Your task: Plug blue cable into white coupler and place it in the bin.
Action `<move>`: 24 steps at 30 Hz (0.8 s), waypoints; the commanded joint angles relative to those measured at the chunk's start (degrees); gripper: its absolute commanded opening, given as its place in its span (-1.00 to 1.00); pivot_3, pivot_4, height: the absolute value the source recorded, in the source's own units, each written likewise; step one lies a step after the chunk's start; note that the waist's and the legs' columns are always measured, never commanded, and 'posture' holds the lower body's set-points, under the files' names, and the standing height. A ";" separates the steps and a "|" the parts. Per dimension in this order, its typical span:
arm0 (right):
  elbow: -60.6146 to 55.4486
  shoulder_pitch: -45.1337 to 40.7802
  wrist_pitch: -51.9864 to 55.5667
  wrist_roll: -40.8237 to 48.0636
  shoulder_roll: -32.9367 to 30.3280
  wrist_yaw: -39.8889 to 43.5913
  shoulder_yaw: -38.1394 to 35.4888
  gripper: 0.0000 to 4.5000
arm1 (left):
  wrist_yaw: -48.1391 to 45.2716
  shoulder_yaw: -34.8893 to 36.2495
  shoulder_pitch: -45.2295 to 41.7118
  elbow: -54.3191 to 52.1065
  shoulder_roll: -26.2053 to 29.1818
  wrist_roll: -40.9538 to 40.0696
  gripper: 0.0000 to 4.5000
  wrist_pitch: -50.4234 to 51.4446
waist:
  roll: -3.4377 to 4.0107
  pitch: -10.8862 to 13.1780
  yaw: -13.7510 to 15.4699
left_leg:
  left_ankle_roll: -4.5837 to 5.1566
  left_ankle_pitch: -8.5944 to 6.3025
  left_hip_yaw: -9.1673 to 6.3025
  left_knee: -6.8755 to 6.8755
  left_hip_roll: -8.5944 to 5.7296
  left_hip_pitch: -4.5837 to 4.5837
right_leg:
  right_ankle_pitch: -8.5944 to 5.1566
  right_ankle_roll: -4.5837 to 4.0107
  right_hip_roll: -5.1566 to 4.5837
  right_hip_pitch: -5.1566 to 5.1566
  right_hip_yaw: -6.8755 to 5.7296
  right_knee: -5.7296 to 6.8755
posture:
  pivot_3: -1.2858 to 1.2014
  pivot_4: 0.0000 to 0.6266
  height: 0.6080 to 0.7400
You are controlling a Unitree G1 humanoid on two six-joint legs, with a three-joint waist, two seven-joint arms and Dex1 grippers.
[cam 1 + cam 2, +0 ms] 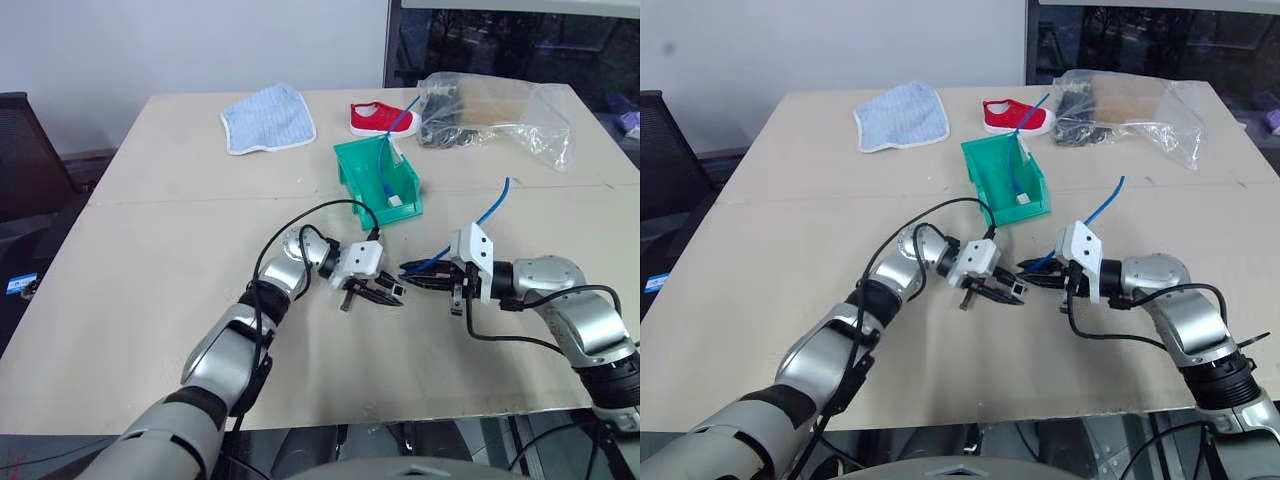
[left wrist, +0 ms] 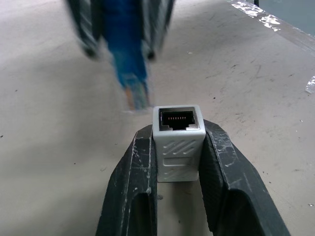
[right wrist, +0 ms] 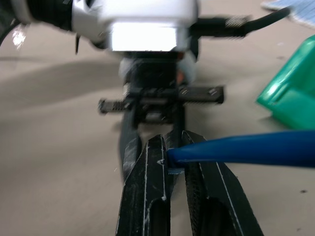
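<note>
Both grippers meet near the table's front: left gripper (image 1: 392, 291) clamps the white coupler (image 2: 177, 142), right gripper (image 1: 413, 270) pinches the blue cable (image 3: 246, 149). Plug sits slightly off the socket, so pushing now could jam or slip

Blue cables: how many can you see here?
2. One blue cable is pinched in the right gripper; another cable lies in the green bin, its far end rising toward the red shoe. More may be hidden.

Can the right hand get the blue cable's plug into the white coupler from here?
Probably yes: the left hand holds the white coupler with its socket bare, facing the blue cable; nothing lies between them.
</note>
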 commanded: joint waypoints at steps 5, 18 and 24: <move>-0.72 0.21 -0.55 -1.04 0.23 1.03 -0.20 -1.00 | 0.16 1.34 -1.57 5.38 -0.85 2.67 -0.76 -1.95 | -0.03 -0.02 0.04 | 0.01 0.00 -0.01 0.05 0.00 0.03 | 0.02 0.03 0.01 0.03 0.00 0.05 | 0.03 -0.52 1.00; -3.73 2.38 1.39 -2.68 0.98 -0.95 1.65 -1.00 | 0.90 3.12 -1.16 4.78 -2.18 2.64 -0.76 0.70 | -0.18 -0.12 0.22 | 0.01 0.00 -0.04 0.07 -0.02 0.07 | 0.02 0.03 0.00 0.07 -0.02 0.07 | 0.03 -0.52 1.00; -3.71 3.03 2.20 -5.11 1.29 -2.68 2.79 -1.00 | 1.64 3.38 -0.90 4.21 -2.69 3.20 -0.76 1.44 | -0.20 -0.13 0.38 | 0.01 0.00 -0.06 0.09 -0.03 0.07 | 0.03 0.03 0.00 0.10 -0.04 0.06 | 0.03 -0.52 1.00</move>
